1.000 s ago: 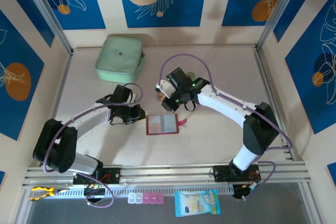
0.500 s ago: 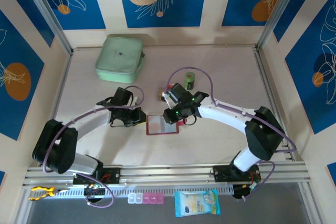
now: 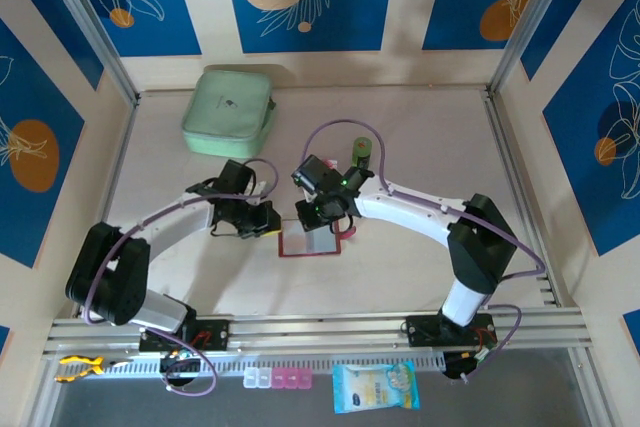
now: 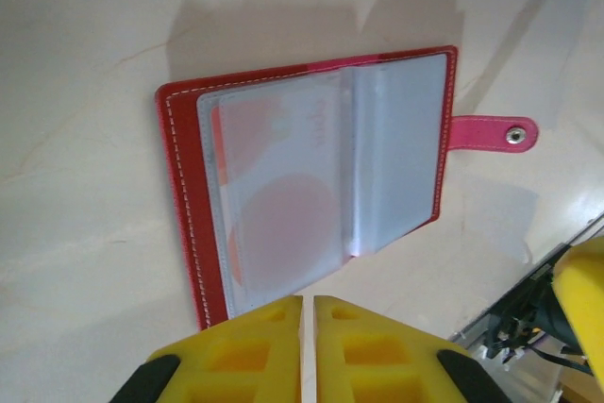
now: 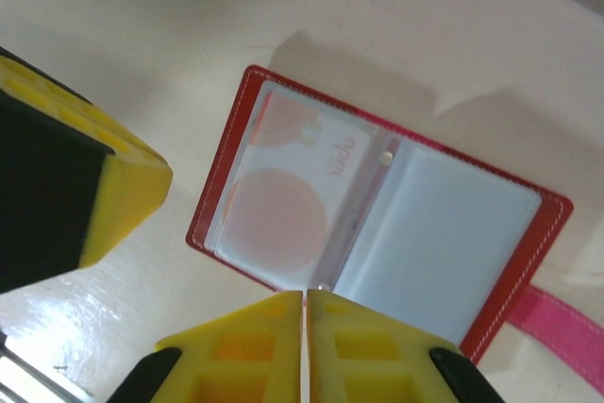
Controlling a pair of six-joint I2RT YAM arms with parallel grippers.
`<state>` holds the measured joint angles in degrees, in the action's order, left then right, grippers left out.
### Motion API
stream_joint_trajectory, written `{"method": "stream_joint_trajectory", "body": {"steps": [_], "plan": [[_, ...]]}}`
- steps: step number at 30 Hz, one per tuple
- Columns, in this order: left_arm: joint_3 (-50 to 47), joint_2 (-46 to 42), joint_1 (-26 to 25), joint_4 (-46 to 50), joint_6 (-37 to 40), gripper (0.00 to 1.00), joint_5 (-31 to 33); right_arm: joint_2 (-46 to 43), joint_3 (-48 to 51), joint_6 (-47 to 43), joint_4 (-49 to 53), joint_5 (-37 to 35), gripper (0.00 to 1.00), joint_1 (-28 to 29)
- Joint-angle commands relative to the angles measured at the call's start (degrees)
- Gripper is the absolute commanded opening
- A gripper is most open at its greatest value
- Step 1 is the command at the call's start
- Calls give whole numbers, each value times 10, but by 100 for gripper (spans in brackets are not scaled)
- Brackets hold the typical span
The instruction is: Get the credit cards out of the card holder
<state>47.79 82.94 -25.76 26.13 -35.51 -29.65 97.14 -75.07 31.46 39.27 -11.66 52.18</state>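
Left fingers (image 4: pixel 245 351): pressed together, gripping nothing, poised at one edge of the open card holder (image 4: pixel 307 181). Right fingers (image 5: pixel 250 346): likewise closed and empty, at another edge. The card holder lies flat on the worktop (image 3: pixel 400 267) between both arms, and a credit card (image 4: pixel 278 205) sits inside one clear sleeve

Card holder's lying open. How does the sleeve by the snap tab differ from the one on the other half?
The sleeve away from the snap tab shows a card inside, orange circles and print visible through it; the tab-side sleeve looks plain grey, apparently empty. The card sleeve lies toward the left arm, the tab-side sleeve toward the right arm. Both are greyish clear plastic, face up in the open red card holder.
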Motion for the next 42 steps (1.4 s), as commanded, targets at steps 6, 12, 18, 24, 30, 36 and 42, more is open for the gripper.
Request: {"method": "stream_joint_trajectory", "body": {"steps": [6,12,18,24,30,36,42], "plan": [[0,-35,-2,56,-6,12,-6,-51,31,45,16,-6,12,3],[-67,-56,-2,-31,25,13,9,-120,136,63,-70,-47,13,19],[-72,-73,-2,-48,2,13,24,-153,187,109,-111,-31,13,25],[-88,-70,-9,-80,-21,13,12,-123,169,121,-104,6,15,22],[-86,-55,-14,-82,-28,13,9,-99,161,138,-115,48,18,12],[-64,-25,-16,-87,-14,13,6,-97,159,145,-130,58,18,8],[-56,14,-16,-85,-22,13,-1,-66,140,142,-112,51,20,7]]}}
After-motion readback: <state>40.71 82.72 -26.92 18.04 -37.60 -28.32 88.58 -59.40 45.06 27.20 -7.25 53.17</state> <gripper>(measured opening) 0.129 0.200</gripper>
